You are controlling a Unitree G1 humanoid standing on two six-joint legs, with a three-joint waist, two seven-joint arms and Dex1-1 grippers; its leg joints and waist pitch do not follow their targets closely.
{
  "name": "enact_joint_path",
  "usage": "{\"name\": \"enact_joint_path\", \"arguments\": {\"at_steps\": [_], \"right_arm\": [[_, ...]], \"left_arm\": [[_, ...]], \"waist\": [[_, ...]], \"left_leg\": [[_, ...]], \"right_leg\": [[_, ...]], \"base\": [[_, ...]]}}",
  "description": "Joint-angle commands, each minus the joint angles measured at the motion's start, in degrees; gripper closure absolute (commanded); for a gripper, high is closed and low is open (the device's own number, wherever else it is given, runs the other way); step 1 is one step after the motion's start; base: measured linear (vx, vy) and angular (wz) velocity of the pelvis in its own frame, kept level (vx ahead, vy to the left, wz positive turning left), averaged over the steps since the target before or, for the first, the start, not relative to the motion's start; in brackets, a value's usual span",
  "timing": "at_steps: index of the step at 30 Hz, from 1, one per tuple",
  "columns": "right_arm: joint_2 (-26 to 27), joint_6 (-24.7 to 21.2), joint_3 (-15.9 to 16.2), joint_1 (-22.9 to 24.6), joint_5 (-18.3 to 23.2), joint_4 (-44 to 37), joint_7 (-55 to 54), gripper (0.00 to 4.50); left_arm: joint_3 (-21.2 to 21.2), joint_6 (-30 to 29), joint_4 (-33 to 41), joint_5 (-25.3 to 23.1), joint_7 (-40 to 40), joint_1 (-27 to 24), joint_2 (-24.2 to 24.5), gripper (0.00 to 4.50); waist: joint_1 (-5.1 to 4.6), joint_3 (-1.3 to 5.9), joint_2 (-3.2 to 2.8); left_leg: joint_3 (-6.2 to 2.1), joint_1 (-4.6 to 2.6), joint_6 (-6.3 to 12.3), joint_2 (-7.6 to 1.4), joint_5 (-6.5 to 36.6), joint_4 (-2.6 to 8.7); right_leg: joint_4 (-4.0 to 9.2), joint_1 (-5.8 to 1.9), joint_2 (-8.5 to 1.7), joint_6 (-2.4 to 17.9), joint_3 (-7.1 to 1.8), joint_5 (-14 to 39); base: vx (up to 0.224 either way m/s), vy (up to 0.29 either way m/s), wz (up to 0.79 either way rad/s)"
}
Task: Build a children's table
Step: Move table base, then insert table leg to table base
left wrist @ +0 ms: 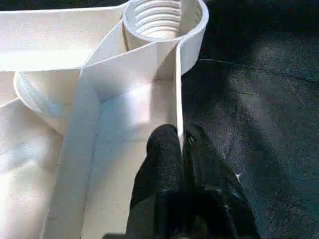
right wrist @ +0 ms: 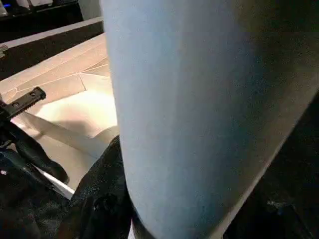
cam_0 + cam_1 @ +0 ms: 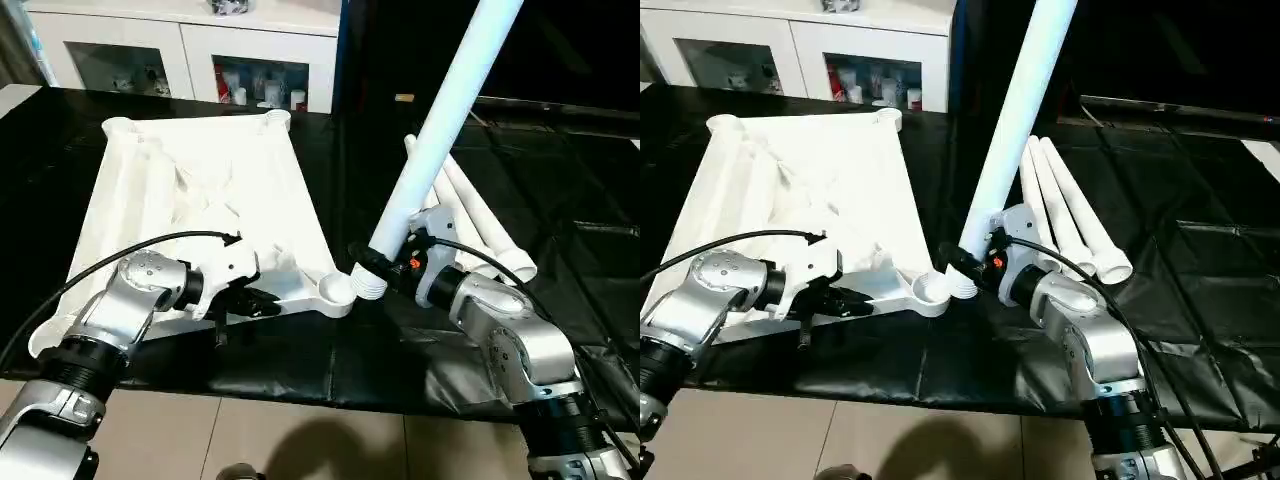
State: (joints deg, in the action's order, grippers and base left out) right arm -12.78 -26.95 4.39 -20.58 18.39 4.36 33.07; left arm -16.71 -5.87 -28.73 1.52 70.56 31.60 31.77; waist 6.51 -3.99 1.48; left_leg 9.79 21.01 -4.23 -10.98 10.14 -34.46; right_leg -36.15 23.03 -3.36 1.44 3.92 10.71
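1. The step in hand looks like fitting the first leg: the tabletop [image 3: 200,190] is lying underside up on the black-covered bench [image 3: 560,200], its near corner socket [image 3: 335,290] facing up with nothing in it.
2. The left claw [image 1: 182,144] is pinching the tabletop's thin rim wall just beside that socket, steadying it.
3. The right claw [image 3: 385,265] is gripping a leg [image 3: 440,110] near its threaded lower end, which is hanging tilted just beside the socket.
4. Three spare legs [image 3: 1070,210] are lying on the bench beside the right arm.
5. Next, I judge, the leg needs uprighting, centring over the socket, lowering and twisting.
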Motion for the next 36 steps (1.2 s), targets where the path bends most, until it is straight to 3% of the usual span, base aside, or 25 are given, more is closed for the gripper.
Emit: {"name": "enact_joint_path", "arguments": {"at_steps": [1, 7, 8, 23, 26, 36], "right_arm": [[-0.3, -0.1, -0.2, -1.0, 0.3, -2.2, 0.5, 2.6], [-0.4, -0.1, -0.1, -0.9, 0.2, -2.4, 0.5, 2.6], [-0.4, -0.1, 0.0, -0.9, 0.2, -2.4, 0.5, 2.6], [-0.3, 0.0, 0.4, -0.9, -0.2, -2.2, 0.4, 2.6], [-0.4, -0.1, 0.6, -0.8, -0.2, -2.4, 0.5, 2.6], [-0.6, 0.2, 0.8, -0.7, -0.4, -2.4, 0.6, 2.6]], "left_arm": [[-0.3, 0.1, 0.5, -0.9, -1.0, -0.5, -0.2, 4.5], [0.2, -1.6, 0.8, 0.1, -1.1, -0.5, -0.8, 4.5], [0.3, -1.7, 1.0, 0.2, -1.1, -0.5, -0.8, 4.07], [0.5, -3.3, 2.8, -0.6, -3.9, -1.7, -1.2, 3.04], [0.4, -3.3, 2.7, -0.9, -4.5, -1.8, -1.2, 3.02], [0.4, -2.4, 1.9, -1.5, -5.5, -1.9, -1.2, 3.93]], "waist": [[-0.24, 4.17, -0.45], [-0.17, 4.2, -0.51], [-0.21, 4.22, -0.48], [-0.31, 4.29, -0.24], [-0.31, 4.25, -0.27], [-0.36, 4.11, -0.19]], "left_leg": [[-0.72, -0.8, -1.89, -2.22, 12.3, 4.46], [-0.69, -0.88, -1.8, -2.25, 12.2, 4.42], [-0.72, -0.84, -1.83, -2.25, 12.0, 4.46], [-0.59, -0.64, -1.1, -2.15, 10.4, 4.3], [-0.6, -0.66, -1.13, -2.17, 10.6, 4.32], [-0.69, -0.73, -1.43, -2.16, 11.9, 4.45]], "right_leg": [[4.89, -2.68, -5.09, 8.1, -3.32, 16.3], [4.85, -2.62, -5.07, 8.3, -3.35, 15.7], [4.76, -2.68, -5.05, 8.3, -3.33, 15.5], [4.55, -2.81, -5.0, 8.7, -3.35, 13.2], [4.69, -2.78, -5.02, 8.4, -3.35, 14.1], [5.01, -2.63, -5.05, 7.4, -3.32, 17.3]], "base": [[0.0, 0.0, 0.0], [0.0, 0.0, 0.0], [0.0, 0.0, 0.0], [0.0, 0.0, 0.0], [0.0, 0.0, 0.0], [0.0, 0.0, 0.0]]}}
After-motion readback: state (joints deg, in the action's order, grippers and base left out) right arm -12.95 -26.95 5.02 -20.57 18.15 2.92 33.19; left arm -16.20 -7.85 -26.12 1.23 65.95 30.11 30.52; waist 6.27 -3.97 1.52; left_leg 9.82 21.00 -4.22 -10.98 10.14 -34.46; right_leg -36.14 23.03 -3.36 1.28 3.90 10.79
